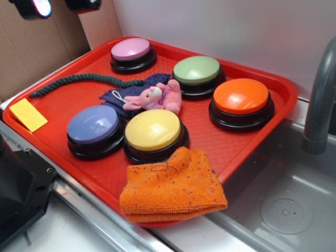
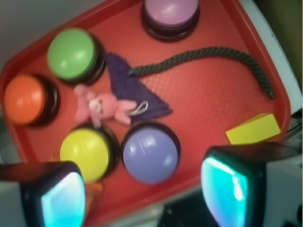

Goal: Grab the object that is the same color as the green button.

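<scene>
Wrist view looks straight down on a red tray [image 2: 208,113] from well above, with the hand [image 2: 142,189] at six o'clock, its two pads spread wide and nothing between them. Its height and the gaping fingers suggest it is only surveying the tray, and no grasp has begun. The rope [image 2: 208,54], dark green and twisted, lies in a loose arc from near the centre out toward two and three o'clock, flat on bare tray. One end rests against the tip of the blue cloth [image 2: 135,92]; the far end stops near the yellow block [image 2: 253,128] at four o'clock. The green button [image 2: 72,53] sits at ten o'clock, on the other side of the cloth, with a pink toy [image 2: 102,108] lying on the cloth's lower edge. In the exterior view the rope [image 1: 79,81] runs along the tray's back left side, between the pink button [image 1: 131,50] and the block [image 1: 29,114]. Its middle stretch has clear tray on both sides, so that looks the easiest place to come down, with the pads set across the strand. An orange cloth [image 1: 173,189] hangs over the near rim, well apart from all this.
</scene>
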Available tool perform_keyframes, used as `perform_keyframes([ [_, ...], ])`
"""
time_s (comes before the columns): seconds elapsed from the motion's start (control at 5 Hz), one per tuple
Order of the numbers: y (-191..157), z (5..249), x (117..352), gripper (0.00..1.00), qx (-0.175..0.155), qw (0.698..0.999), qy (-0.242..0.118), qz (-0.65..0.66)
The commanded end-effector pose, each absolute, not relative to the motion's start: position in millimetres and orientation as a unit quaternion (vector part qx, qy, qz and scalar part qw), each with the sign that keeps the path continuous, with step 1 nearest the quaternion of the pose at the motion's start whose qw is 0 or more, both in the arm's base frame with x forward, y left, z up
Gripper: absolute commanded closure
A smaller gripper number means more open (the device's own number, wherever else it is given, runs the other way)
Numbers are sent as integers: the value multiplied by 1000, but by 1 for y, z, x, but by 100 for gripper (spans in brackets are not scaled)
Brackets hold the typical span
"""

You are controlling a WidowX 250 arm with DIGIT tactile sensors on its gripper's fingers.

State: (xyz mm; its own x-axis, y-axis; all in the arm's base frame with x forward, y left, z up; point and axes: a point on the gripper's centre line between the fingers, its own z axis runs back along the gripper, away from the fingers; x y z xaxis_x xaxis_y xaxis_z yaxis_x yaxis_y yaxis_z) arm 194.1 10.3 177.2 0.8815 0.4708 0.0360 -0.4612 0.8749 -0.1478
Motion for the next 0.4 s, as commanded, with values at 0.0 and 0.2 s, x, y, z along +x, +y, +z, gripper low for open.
perform_keyframes([
  [0.0, 46, 146, 226, 0, -63, 918, -66, 387],
  [0.2, 59, 116, 240, 0, -52, 891, -73, 444],
])
